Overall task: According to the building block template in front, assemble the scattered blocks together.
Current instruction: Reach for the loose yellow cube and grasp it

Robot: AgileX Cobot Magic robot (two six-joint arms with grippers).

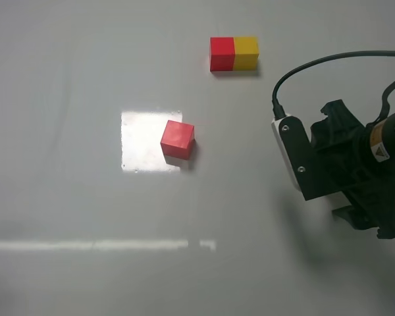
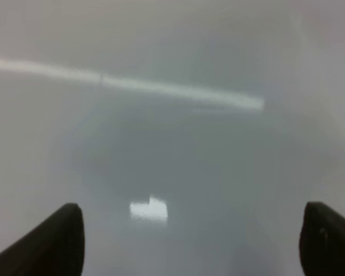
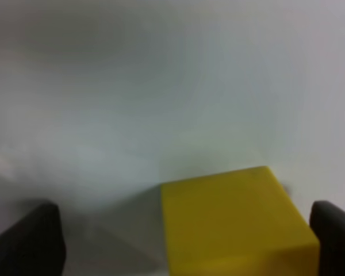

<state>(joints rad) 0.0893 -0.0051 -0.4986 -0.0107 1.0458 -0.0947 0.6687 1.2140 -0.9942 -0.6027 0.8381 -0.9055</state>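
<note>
My left pincer (image 2: 190, 244) hangs spread wide over the table (image 2: 178, 144). The red cube (image 1: 178, 139) sits at the edge of a bright patch (image 1: 141, 141) near the middle, well apart from the template bar (image 1: 234, 54) farther back. My right pincer (image 3: 181, 244) is wide too. The yellow cube (image 3: 236, 224) rests between its fingers, nearer one, ungripped.

On the black wrist link of my right arm (image 1: 345, 155) sat a small white-and-orange sticker (image 1: 380, 146) that bore a dark triangle, like a warning sign. Its print was too small for me to read. No words or numbers were legible anywhere.
</note>
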